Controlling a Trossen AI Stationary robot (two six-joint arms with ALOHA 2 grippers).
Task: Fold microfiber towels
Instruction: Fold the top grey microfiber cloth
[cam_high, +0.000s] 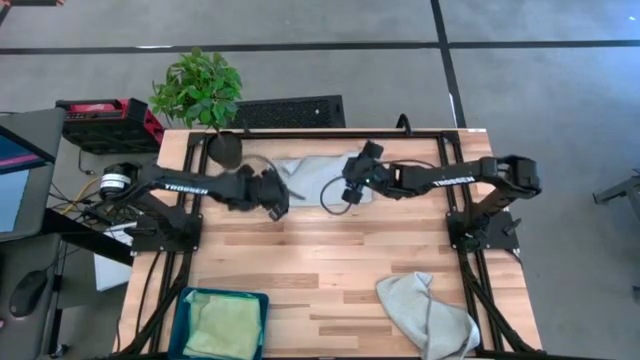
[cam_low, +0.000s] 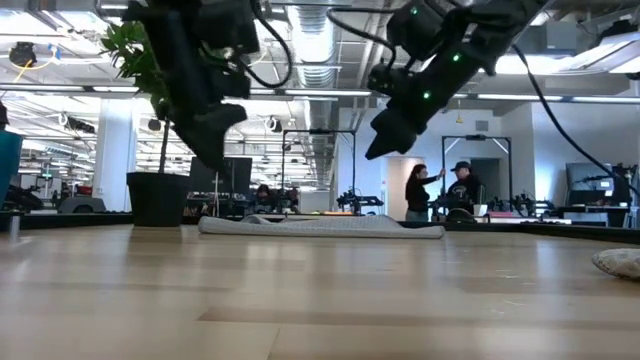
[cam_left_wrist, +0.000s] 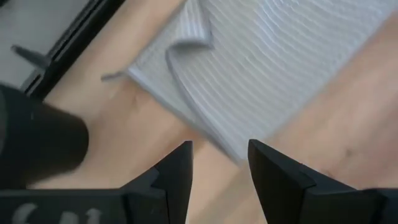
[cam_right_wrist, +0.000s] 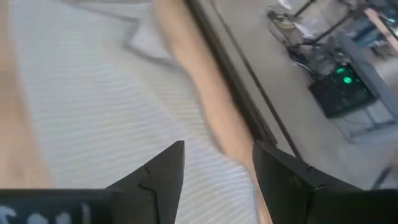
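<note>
Above grey towel (cam_high: 312, 172) — both claws agape

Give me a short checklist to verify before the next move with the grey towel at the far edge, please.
1. Both hands open and empty: ok. The left hand and right hand show a clear gap between the fingers, nothing held.
2. Hands lifted off the cloth: ok. In the low view both hang above the grey towel.
3. Towel lies flat: ok in the low view, but one corner is turned over.
4. Towel fully on the table: ok, close to the far edge.
5. Fold edges aligned: cannot tell.
6. Next towel reachable: cannot tell; it lies crumpled near the right front corner.
</note>
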